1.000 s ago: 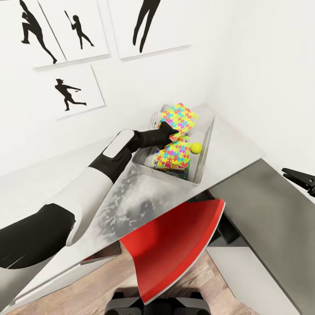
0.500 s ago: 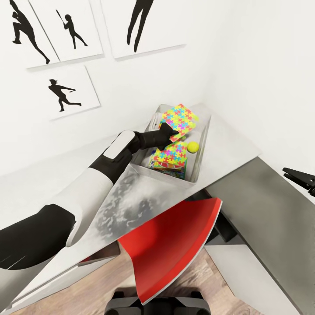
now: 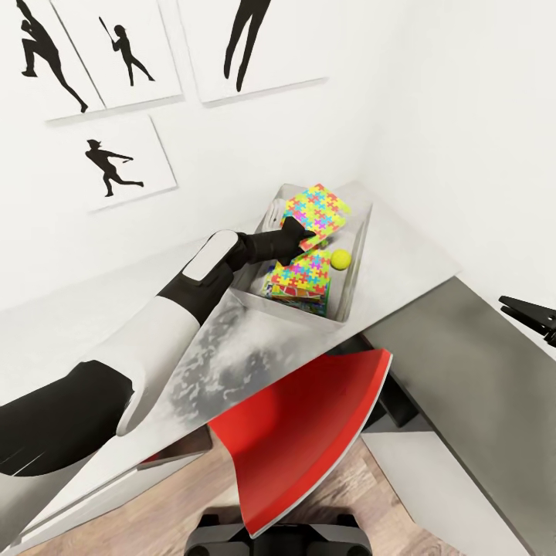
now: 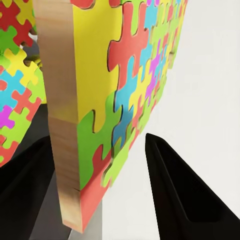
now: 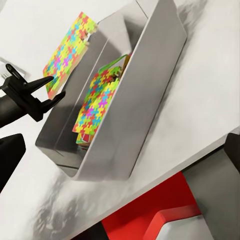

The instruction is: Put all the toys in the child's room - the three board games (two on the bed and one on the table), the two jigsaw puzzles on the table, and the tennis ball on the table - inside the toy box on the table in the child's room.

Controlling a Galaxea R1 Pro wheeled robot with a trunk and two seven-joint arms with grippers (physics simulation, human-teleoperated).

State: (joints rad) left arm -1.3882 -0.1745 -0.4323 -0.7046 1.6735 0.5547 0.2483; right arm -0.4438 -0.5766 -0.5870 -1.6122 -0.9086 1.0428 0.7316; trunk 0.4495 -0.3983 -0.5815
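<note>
Your left gripper point(image 3: 303, 234) has its fingers spread around the edge of one puzzle point(image 3: 316, 208), tilted over the box point(image 3: 357, 266) on the table point(image 3: 409, 239). The other puzzle point(image 3: 301, 276) and the ball point(image 3: 340, 259) lie inside the box. Your right gripper point(image 3: 533, 313) hangs well apart; I cannot tell its state.

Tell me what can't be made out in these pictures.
- Board games: in the head view, the lower jigsaw puzzle covers whatever lies under it in the toy box; only coloured edges show.
- Left gripper: wrist view shows a gap beside the held jigsaw puzzle, so contact is unclear.
- Right gripper: cut off by the head view's edge.
</note>
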